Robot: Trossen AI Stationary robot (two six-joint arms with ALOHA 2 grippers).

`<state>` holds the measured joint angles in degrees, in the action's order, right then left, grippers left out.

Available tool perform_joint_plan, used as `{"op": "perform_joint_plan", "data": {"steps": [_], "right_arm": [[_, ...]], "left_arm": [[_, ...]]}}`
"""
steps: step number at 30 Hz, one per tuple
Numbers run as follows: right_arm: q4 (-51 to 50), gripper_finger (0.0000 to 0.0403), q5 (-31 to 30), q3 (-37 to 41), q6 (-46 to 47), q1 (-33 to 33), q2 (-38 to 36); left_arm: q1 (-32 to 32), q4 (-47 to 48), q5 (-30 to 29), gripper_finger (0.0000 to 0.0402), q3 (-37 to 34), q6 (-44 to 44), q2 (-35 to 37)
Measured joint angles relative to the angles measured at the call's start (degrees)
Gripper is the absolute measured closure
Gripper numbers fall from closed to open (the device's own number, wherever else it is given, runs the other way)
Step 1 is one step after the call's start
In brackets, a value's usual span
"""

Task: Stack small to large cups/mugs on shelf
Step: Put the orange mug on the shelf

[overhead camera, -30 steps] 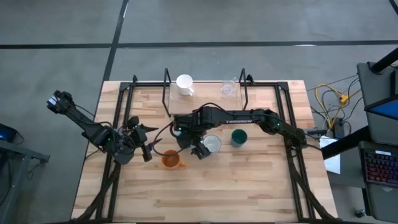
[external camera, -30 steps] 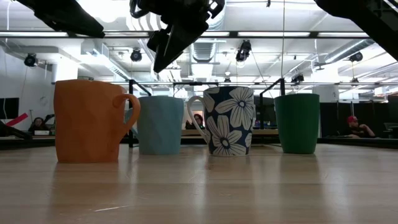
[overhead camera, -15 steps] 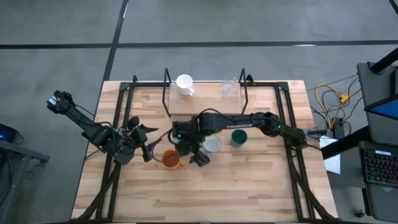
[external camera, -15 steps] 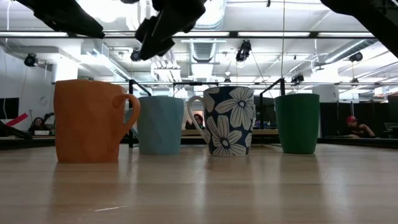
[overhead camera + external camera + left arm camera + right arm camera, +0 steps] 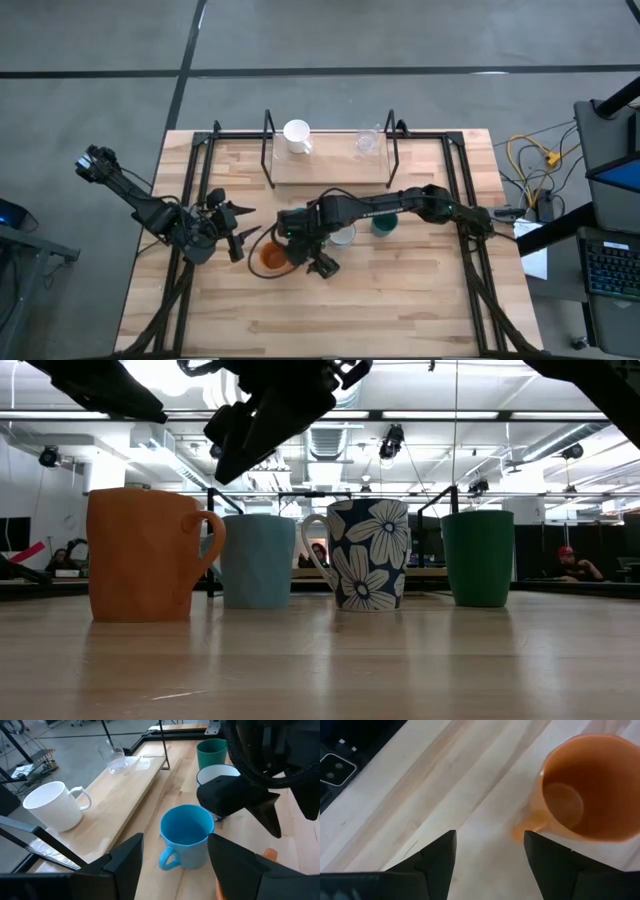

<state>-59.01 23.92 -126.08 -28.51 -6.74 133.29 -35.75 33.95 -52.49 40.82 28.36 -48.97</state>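
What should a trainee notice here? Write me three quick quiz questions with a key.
1. True or false: the dark green cup stands on the shelf.
2. What stands on the shelf? A) white mug and clear glass; B) blue cup and floral mug; C) nothing.
3. Fill in: the open right gripper hovers beside the ___ mug.
Key: 1 false; 2 A; 3 orange, the orange mug.

light blue cup point(image 5: 297, 236) under right arm
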Motion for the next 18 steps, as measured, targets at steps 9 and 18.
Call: {"op": "perform_joint_plan", "data": {"steps": [9, 18], "right_arm": [[0.23, 0.0177, -8.33, 0.22, 0.29, -0.70, 0.00], [0.25, 0.0177, -17.18, 1.75, -2.90, -0.87, 0.00]], "left_arm": [[-0.09, 0.04, 7.30, 0.0194, -1.15, 1.40, -0.17], [0.00, 0.11, 7.82, 0.0194, -3.71, -0.44, 0.02]]}}
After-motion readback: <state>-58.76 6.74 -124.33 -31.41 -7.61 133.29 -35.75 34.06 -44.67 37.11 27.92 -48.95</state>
